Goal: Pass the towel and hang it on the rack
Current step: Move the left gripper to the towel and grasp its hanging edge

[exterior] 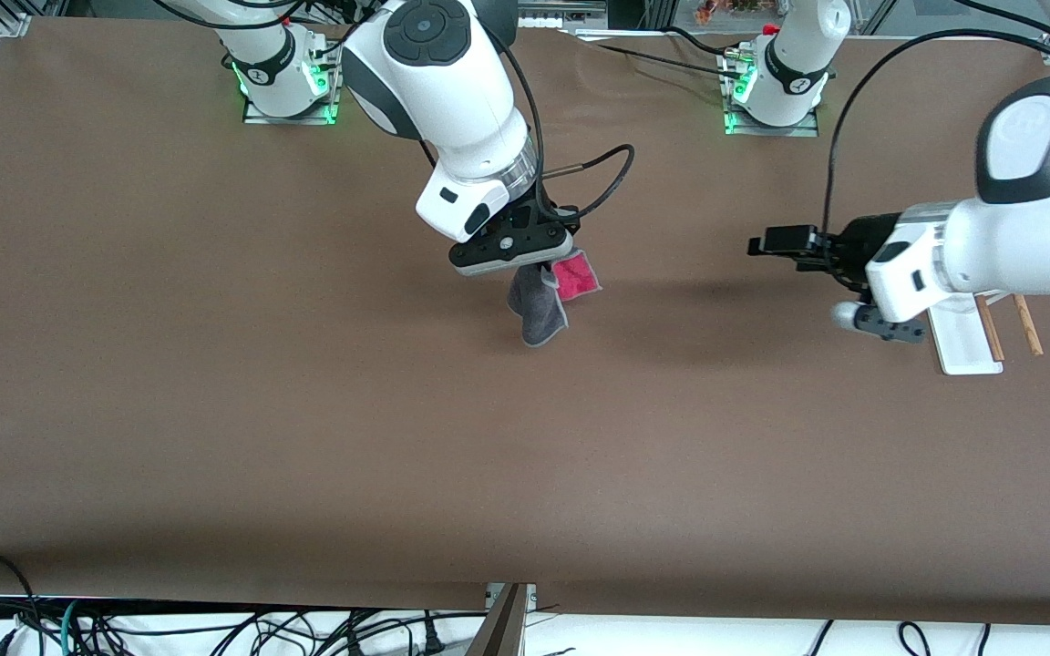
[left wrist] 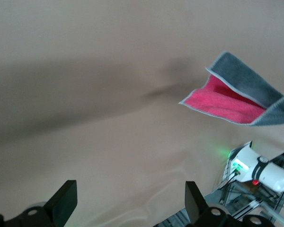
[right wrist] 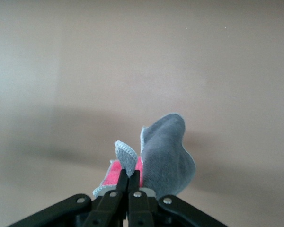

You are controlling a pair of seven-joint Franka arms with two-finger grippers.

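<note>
- Holding the towel up over the middle of the table, the right gripper has its fingers clamped together on one edge of the cloth; in the right wrist view the pinch sits on a small fold of grey trim, with the rest of the cloth hanging below.
- The towel droops in a loose fold, dark grey outside and pink-red inside, and it appears clear of the table, though the front view alone does not settle that.
- The left gripper is moving in the air near the left arm's end of the table, fingers spread wide and empty, pointed at the towel and well apart from it.
- The rack, white base and two brown rods, stands on the table under the left arm's wrist, partly hidden by it.
- My reading: this is the hand-over step, the towel lifted but not yet passed.
- Next, the two grippers need to close the gap so the left fingers can straddle a free hanging edge, away from the right gripper's pinch, before the right lets go.
</note>
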